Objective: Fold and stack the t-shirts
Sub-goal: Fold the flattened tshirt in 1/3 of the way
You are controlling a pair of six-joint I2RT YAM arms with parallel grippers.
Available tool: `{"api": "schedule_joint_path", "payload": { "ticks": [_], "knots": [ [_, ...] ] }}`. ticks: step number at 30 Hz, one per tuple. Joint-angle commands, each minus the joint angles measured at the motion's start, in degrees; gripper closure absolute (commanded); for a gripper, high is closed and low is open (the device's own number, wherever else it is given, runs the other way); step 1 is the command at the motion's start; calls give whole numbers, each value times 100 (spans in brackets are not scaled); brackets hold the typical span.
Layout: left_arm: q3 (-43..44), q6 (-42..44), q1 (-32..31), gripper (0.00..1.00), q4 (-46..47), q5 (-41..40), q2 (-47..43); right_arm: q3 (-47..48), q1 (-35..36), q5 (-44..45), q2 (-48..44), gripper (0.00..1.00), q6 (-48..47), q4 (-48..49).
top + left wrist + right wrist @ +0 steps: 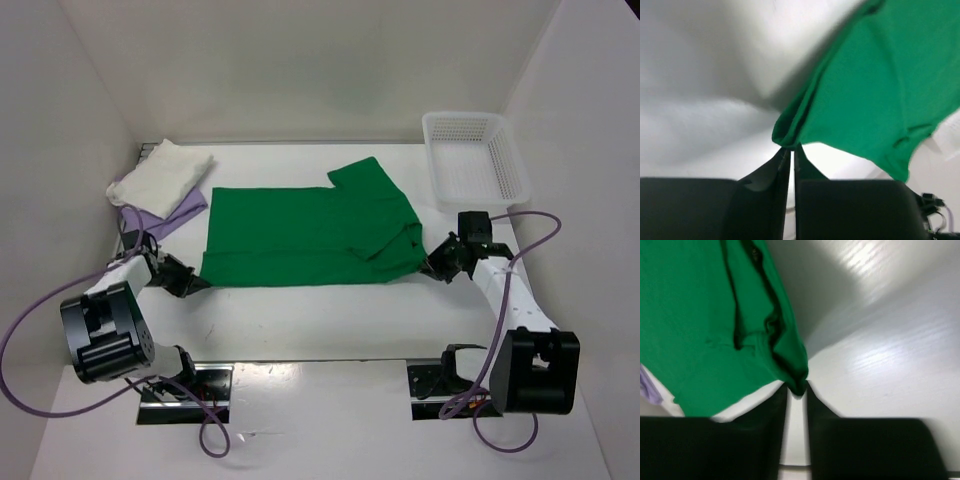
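Note:
The bright green t-shirt [300, 235] lies spread across the middle of the table, with one sleeve folded over at the right. My left gripper [200, 284] is shut on the shirt's near left corner; in the left wrist view the green cloth [880, 85] bunches right at the gripper's [791, 148] nearly touching tips. At the near right corner, my right gripper [428, 268] pinches a thicker bunch of the same shirt [695, 315] between its tips [797, 387], and the cloth rises off the table there. A folded cream white t-shirt [165, 172] rests on the lavender t-shirt [165, 212] at the far left.
A white mesh basket [475, 158] stands at the far right corner. White walls close in the table on the left, back and right. Purple cables loop beside both arm bases at the near edge.

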Motion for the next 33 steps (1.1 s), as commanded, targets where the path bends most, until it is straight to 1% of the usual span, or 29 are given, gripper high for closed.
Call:
{"api": "schedule_joint_path", "payload": {
  "ticks": [1,3,4,5,6,7,9,10,11,12,13,14,15,16,17,18,19,20,21,22,24,25,26,28,33],
  "knots": [
    [-10,166,122,86,-827,504,-661,-32,119,-283,-233,65,65,-608],
    [-98,228,228,60,-935,775,-838,195,120,-284,-233,53,-92,-608],
    [-150,281,228,44,-1022,1012,-891,301,120,-83,-303,46,-146,-608],
    [-151,281,228,39,-1023,1014,-979,406,120,-3,-304,44,-224,-608],
    [32,281,228,35,-1023,1014,-980,660,120,67,-304,43,-382,-660],
    [156,281,228,31,-1093,866,-1041,801,120,138,-208,43,-470,-661],
    [437,474,228,31,-1172,733,-1041,1109,120,69,-15,43,-629,-477],
    [630,475,228,34,-1172,672,-1102,1171,120,-28,99,51,-708,-172],
    [684,527,133,52,-1085,610,-1103,1224,190,-150,423,74,-770,14],
    [737,527,-68,62,-1006,610,-1164,1294,242,-387,626,85,-770,199],
    [737,527,-183,69,-649,758,-1164,1347,443,-389,828,93,-770,514],
    [737,475,-298,74,-489,829,-1164,1504,584,-389,1256,98,-709,639],
    [737,370,-551,84,-374,830,-1164,1602,716,-459,1452,100,-709,736],
    [798,317,-702,88,-129,769,-1164,1672,857,-459,1611,99,-630,946],
    [868,316,-886,90,-48,646,-1086,1734,1111,-398,1865,95,-577,1069],
    [1060,238,-1236,92,-47,549,-920,1734,1218,-398,1998,79,-577,1193],
    [1141,159,-1439,92,248,548,-814,1734,1323,-398,2130,67,-498,1359],
    [1220,158,-1642,92,347,435,-682,1734,1489,-398,2401,59,-498,1430],
    [1334,106,-1844,92,348,364,-533,1734,1569,-398,2525,56,-445,1518],
    [1500,36,-2237,90,574,364,-210,1734,1622,-398,2639,56,-445,1580],
    [1650,-34,-2591,90,769,277,230,1734,1745,-450,2868,56,-304,1721],
    [1721,-113,-2897,90,848,215,338,1734,1746,-355,2869,55,-226,1782],
    [1722,-114,-3040,90,919,84,434,1682,1798,-354,2921,54,-173,1844],
    [1722,-263,-3286,90,1034,82,698,1630,1799,-214,2983,51,-172,1844],
    [1669,-325,-3551,90,1235,-40,1006,1576,1799,-213,3167,51,-58,1967]
  ]
}}
